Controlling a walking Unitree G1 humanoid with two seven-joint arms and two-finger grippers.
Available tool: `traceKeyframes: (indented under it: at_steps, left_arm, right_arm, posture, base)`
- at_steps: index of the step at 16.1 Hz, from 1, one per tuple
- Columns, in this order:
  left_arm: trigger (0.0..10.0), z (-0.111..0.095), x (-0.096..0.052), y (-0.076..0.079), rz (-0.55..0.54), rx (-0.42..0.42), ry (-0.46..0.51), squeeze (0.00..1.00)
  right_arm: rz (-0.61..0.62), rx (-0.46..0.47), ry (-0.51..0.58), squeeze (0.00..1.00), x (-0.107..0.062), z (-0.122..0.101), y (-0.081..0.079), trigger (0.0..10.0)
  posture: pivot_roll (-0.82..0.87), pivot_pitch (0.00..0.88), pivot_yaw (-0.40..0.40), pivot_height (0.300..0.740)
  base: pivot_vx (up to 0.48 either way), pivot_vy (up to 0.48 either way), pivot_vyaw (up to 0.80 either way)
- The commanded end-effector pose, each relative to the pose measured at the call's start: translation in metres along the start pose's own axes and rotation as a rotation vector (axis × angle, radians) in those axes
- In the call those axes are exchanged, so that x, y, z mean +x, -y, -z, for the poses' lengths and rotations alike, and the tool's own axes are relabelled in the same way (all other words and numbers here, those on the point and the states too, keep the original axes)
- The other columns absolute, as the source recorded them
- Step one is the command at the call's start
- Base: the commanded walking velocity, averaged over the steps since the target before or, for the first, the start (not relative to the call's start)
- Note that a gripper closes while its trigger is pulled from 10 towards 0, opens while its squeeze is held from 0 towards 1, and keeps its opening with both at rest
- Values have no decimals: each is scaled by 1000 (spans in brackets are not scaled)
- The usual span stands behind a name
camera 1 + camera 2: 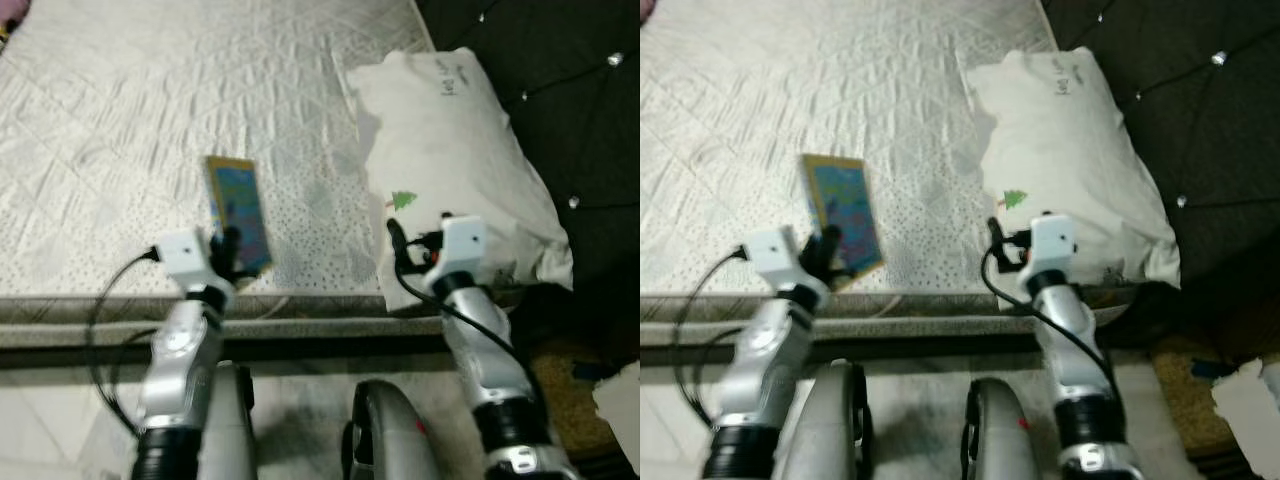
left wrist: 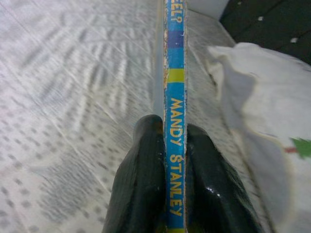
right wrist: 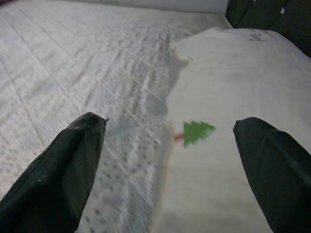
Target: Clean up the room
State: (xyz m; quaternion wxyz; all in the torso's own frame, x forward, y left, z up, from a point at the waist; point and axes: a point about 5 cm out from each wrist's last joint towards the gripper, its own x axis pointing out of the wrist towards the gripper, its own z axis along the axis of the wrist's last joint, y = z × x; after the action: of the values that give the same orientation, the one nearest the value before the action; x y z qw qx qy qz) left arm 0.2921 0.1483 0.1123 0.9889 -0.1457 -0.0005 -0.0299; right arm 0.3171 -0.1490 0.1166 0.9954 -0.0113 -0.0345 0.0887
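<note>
A thin blue picture book (image 1: 238,210) with a yellow border is held over the near edge of the white mattress (image 1: 150,110). My left gripper (image 1: 228,250) is shut on its lower end; in the left wrist view the spine (image 2: 175,121), reading "MANDY STANLEY", sits clamped between the two black fingers (image 2: 141,194). My right gripper (image 3: 170,165) is open, hovering at the near edge of the white pillow (image 1: 450,150), close to its small green tree mark (image 3: 197,132). Nothing lies between its fingers.
The pillow lies at the mattress's right side against a dark tufted headboard (image 1: 560,80). The bed frame's edge (image 1: 300,325) runs just in front of me. A brown basket-like object (image 1: 565,385) and a white scrap (image 1: 620,400) sit on the floor at right.
</note>
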Motion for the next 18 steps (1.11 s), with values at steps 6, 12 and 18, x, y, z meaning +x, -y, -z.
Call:
traceKeyframes:
  at_steps: [6,12,18]
  left_arm:
    - [10000,-6,4,15,60,-52,40,0]
    - [10000,-4,6,19,70,-97,16,0]
    - [10000,-5,10,21,60,-116,15,0]
  right_arm:
    - [25,-20,0,0,-2,2,8,10000]
    - [26,-29,6,0,-3,3,12,10000]
    - [11,-38,17,0,-3,2,11,10000]
  posture:
    - [-36,211,-29,638]
    - [-39,200,-25,628]
    - [-43,202,-27,553]
  base:
    - [284,0,0]
    - [0,0,0]
    - [0,0,0]
